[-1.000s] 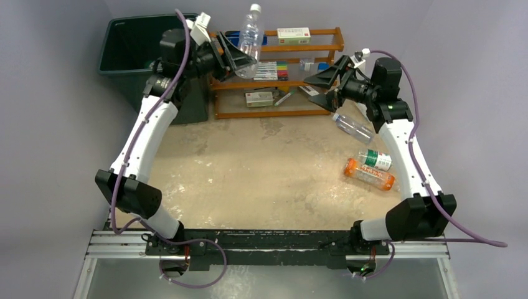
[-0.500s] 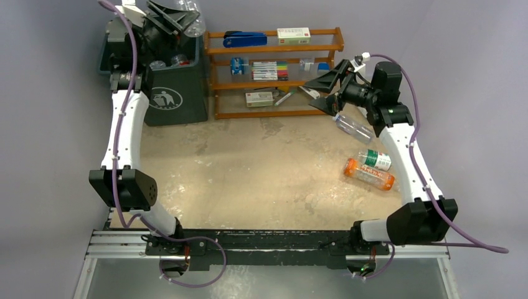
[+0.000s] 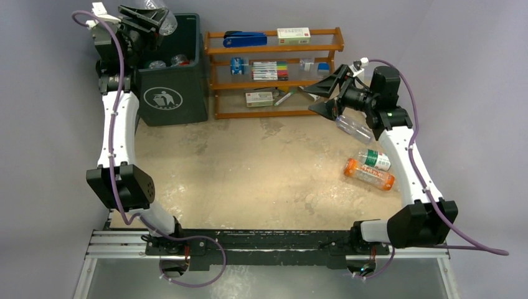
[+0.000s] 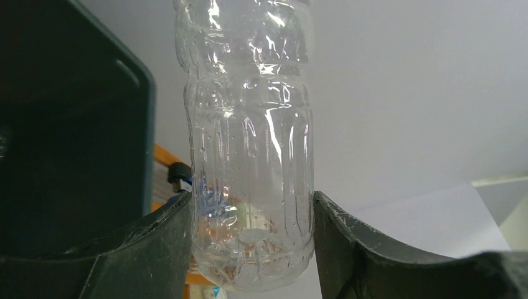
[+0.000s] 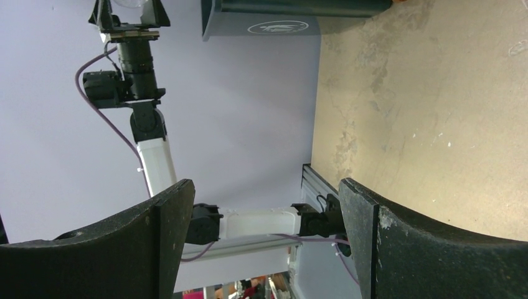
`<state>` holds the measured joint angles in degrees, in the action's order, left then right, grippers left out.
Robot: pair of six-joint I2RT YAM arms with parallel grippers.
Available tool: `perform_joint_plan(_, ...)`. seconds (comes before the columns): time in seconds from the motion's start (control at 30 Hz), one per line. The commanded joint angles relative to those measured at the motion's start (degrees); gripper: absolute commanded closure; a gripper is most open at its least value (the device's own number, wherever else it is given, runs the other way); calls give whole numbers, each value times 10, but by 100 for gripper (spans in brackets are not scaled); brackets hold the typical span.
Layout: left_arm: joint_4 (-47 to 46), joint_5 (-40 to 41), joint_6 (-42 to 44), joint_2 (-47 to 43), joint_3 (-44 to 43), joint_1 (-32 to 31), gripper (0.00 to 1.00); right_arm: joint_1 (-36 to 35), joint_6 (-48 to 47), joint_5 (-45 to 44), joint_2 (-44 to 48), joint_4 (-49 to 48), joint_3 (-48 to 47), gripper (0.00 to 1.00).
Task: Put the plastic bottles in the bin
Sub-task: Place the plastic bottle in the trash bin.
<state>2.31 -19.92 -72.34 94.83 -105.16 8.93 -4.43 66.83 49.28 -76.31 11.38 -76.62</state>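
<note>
1x clear ribbed plastic bottle [image 4: 249, 156]: clamped in your L fingers [image 4: 146, 249]; dark green plastic bin [image 3: 187, 81] at 5 o'clock. R fingers [image 5: 124, 243] apart.

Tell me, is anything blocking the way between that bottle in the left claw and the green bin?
Nothing visible. The left gripper holds the clear bottle raised at the far edge of the bin, whose top is open, with no lid. Only a few bottles lie inside it.

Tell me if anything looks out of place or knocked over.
Three bottles lie on their sides on the right of the table: a clear bottle, a green-labelled bottle and an orange bottle. No spill shows.
</note>
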Motion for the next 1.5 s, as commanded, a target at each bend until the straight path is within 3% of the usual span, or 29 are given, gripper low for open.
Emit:
perform_joint_plan(0.0, 28, 40, 7, 7, -8, 13, 61, 3, -12, 21, 21, -8, -1, 12)
perform_joint_plan(0.17, 164, 55, 34, 42, -82, 17, 33, 6, -17, 20, 20, -1, -2, 11)
perform_joint_plan(0.3, 316, 62, 77, 88, -178, 18, 28, 8, -36, 7, 16, 35, -15, 6)
perform_joint_plan(0.4, 349, 59, 84, 92, -191, 20, 26, 10, -69, -11, 5, 84, -39, 0)
perform_joint_plan(0.57, 369, 30, 89, 97, -193, 27, 22, 13, -125, -66, -19, 185, -86, 0)
perform_joint_plan(0.77, 328, -23, 78, 85, -214, 28, 17, 27, -178, -209, -32, 333, -131, 0)
perform_joint_plan(0.93, 337, -79, 82, 87, -239, 27, 16, 51, -183, -309, -31, 393, -131, 0)
perform_joint_plan(1.2, 313, -140, 85, 36, -176, 8, 15, 88, -171, -431, -46, 453, -124, 0)
perform_joint_plan(1.47, 317, -133, 122, -10, -106, -73, 14, 111, -118, -511, -72, 530, -92, 0)
